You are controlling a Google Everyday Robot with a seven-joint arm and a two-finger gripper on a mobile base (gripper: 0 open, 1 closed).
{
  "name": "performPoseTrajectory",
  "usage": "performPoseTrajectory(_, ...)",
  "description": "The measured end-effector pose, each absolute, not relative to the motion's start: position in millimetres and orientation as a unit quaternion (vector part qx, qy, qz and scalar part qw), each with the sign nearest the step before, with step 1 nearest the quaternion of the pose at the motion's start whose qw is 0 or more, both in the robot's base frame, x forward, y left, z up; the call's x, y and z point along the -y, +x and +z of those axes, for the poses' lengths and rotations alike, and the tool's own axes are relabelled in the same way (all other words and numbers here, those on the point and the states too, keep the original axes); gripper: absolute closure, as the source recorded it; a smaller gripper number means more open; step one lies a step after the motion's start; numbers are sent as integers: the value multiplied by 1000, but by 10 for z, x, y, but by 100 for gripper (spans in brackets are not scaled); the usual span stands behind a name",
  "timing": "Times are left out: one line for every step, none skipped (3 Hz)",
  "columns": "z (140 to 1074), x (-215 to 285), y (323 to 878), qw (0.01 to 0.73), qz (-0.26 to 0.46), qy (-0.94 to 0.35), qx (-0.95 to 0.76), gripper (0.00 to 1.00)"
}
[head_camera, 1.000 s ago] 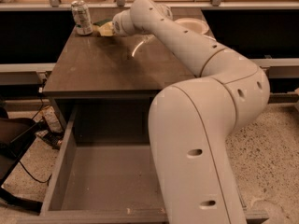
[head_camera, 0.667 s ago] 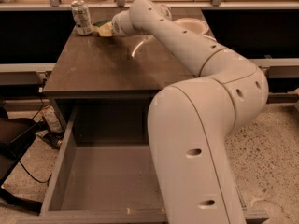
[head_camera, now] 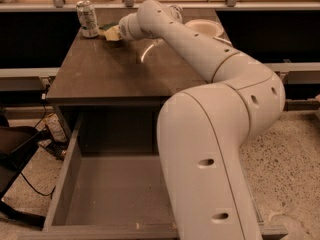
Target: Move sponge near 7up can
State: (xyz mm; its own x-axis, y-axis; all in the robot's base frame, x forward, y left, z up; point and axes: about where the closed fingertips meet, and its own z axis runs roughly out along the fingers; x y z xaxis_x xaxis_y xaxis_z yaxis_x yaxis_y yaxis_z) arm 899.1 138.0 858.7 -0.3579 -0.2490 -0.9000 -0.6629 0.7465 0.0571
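Note:
The 7up can (head_camera: 88, 19) stands upright at the far left corner of the dark table (head_camera: 115, 76). The sponge (head_camera: 110, 33), dark green, is just right of the can, about a finger's width from it. My gripper (head_camera: 120, 31) is at the sponge's right side and touches or nearly touches it. The white arm reaches in from the lower right and hides the gripper's far side. I cannot tell whether the sponge rests on the table or is held just above it.
A round white bowl (head_camera: 204, 28) sits at the table's far right, partly behind my arm. An open grey drawer (head_camera: 117, 194) juts out below the table's front edge. Cables and dark clutter (head_camera: 30, 149) lie on the floor at left. A shelf rail (head_camera: 160, 6) runs behind the table.

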Motion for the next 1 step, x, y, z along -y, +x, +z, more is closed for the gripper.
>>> performPoseTrajectory(8568, -1400, 8989, 488, 212, -287, -797, 4)
